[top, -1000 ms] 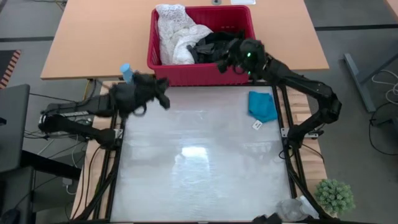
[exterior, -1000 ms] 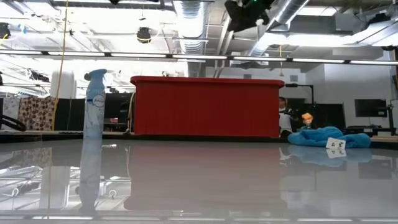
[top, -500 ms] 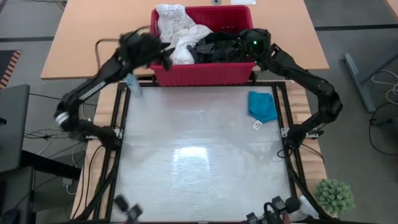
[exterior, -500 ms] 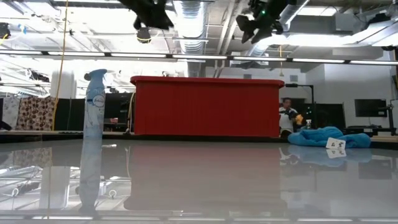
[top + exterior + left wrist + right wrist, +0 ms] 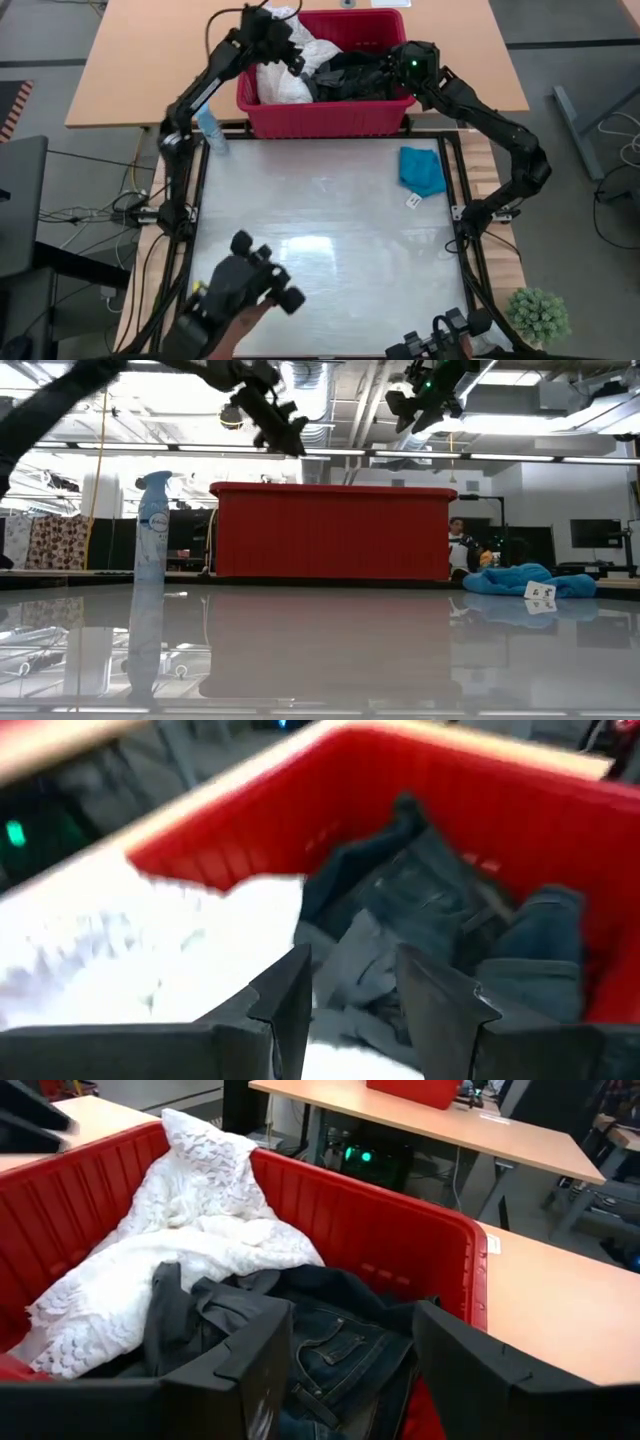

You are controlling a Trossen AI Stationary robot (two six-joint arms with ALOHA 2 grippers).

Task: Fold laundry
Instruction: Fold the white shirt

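Laundry (image 5: 250,1310) in red basket (image 5: 330,115)

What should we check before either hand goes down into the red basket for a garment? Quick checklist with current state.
1. Left hand over the basket's white-garment end, fingers apart, nothing between them: ok.
2. Right hand over the dark clothes, fingers apart, empty: ok.
3. White lacy garment on top and reachable: ok.
4. Dark jeans free to lift: cannot tell, they are tangled with the grey garment.
5. Folding surface free for laying out: ok in the middle; the teal garment lies near its right edge.
6. Spray bottle clear of the left arm's path: cannot tell, it stands close under that arm.
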